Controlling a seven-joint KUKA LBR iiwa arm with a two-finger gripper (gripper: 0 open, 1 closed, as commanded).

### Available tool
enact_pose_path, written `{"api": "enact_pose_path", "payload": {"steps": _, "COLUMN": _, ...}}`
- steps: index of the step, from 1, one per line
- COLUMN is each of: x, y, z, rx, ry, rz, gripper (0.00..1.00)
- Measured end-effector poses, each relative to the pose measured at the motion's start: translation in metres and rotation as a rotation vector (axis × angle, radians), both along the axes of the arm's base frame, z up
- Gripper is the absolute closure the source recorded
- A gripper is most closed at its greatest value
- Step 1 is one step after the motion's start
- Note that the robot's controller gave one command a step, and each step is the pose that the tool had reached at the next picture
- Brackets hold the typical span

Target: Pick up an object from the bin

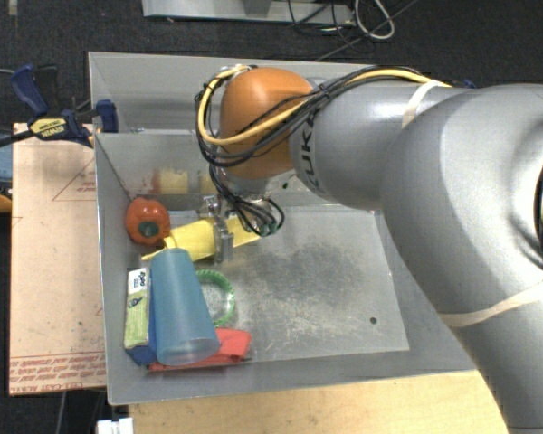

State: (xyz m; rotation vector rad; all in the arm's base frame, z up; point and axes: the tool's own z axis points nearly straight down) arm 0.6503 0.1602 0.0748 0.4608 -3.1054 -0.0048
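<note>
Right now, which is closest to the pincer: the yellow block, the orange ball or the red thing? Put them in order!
1. Yellow block, right at the pincer.
2. Orange ball, off to the left of the view, by the wall.
3. Red thing, down at the front, farthest away.

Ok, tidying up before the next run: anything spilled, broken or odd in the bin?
Nothing spilled or broken. The blue cup lies tipped on its side over a red thing, heaped at the bin's left wall.
</note>
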Motion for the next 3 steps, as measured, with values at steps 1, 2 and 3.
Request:
{"api": "enact_pose_path", "payload": {"steps": 1, "x": 0.000, "y": 0.000, "z": 0.000, "rx": 0.000, "ry": 0.000, "rz": 0.000, "gripper": 1.00}}
{"api": "enact_pose_path", "payload": {"steps": 2, "x": 0.000, "y": 0.000, "z": 0.009, "rx": 0.001, "ry": 0.000, "rz": -0.001, "gripper": 1.00}}
{"api": "enact_pose_path", "payload": {"steps": 3, "x": -0.003, "y": 0.000, "z": 0.038, "rx": -0.001, "ry": 0.008, "rz": -0.001, "gripper": 1.00}}
